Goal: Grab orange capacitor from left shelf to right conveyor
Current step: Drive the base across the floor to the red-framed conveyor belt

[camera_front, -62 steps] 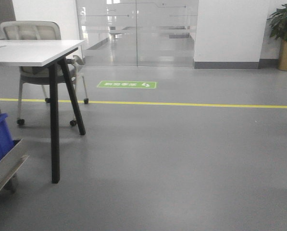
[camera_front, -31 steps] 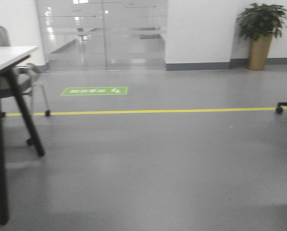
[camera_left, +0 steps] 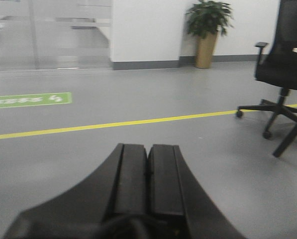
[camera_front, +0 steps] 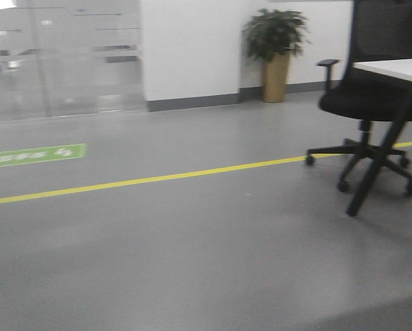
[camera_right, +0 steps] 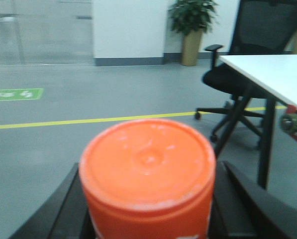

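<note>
Panned right since a second ago, losing the left-hand desk and blue bin from the front view and sliding the green floor sign [camera_front: 33,155] to the left edge. Now facing grey floor [camera_front: 192,262] crossed by a yellow line [camera_front: 157,178], with a black office chair [camera_front: 371,103] beside a white table [camera_front: 399,69] at right and a potted plant [camera_front: 275,38] by the far wall. Carrying the orange capacitor [camera_right: 148,169] upright, pinched in the right gripper [camera_right: 149,204], with only a red, bolted corner of the right conveyor [camera_right: 295,127] in sight. Holding the left gripper [camera_left: 148,174] pressed together, pad against pad.
</note>
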`<state>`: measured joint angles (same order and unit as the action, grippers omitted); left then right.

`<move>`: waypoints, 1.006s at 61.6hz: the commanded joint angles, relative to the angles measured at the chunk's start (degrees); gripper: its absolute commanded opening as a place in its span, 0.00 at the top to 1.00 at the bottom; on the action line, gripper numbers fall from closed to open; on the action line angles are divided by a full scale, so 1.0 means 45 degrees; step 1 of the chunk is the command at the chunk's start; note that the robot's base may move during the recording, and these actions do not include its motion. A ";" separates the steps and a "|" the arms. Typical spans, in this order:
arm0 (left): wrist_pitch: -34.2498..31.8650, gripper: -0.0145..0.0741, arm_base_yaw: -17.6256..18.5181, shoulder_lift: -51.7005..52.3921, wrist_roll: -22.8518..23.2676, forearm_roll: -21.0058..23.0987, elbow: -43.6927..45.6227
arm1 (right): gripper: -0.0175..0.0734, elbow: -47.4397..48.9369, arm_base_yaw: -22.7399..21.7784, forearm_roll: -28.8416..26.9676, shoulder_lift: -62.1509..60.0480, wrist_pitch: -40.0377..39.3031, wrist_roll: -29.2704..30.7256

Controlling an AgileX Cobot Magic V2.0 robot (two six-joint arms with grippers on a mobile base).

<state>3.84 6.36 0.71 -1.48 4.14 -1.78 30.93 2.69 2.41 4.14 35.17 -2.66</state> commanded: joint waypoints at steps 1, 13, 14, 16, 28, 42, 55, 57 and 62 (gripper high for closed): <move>-0.1156 0.98 0.0053 0.0153 0.0018 0.0023 0.0061 | 0.75 0.0295 -0.0071 0.0122 0.0247 -0.1123 0.0087; -0.1156 0.98 0.0053 0.0153 0.0018 0.0023 0.0061 | 0.75 0.0295 -0.0071 0.0122 0.0247 -0.1123 0.0087; -0.1156 0.98 0.0053 0.0153 0.0018 0.0023 0.0061 | 0.75 0.0295 -0.0071 0.0122 0.0247 -0.1123 0.0087; -0.1156 0.98 0.0053 0.0153 0.0018 0.0023 0.0061 | 0.75 0.0295 -0.0071 0.0122 0.0247 -0.1123 0.0087; -0.1156 0.98 0.0053 0.0153 0.0018 0.0023 0.0061 | 0.75 0.0295 -0.0071 0.0122 0.0247 -0.1123 0.0087; -0.1156 0.98 0.0053 0.0153 0.0018 0.0023 0.0061 | 0.75 0.0295 -0.0071 0.0122 0.0247 -0.1123 0.0087; -0.1156 0.98 0.0053 0.0153 0.0018 0.0023 0.0061 | 0.75 0.0295 -0.0071 0.0122 0.0247 -0.1123 0.0087; -0.1156 0.98 0.0053 0.0153 0.0018 0.0023 0.0061 | 0.75 0.0295 -0.0071 0.0122 0.0247 -0.1123 0.0087; -0.1156 0.98 0.0053 0.0153 0.0018 0.0023 0.0061 | 0.75 0.0295 -0.0071 0.0122 0.0247 -0.1123 0.0087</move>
<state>3.84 6.36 0.71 -1.48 4.14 -1.78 30.93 2.69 2.41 4.14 35.17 -2.66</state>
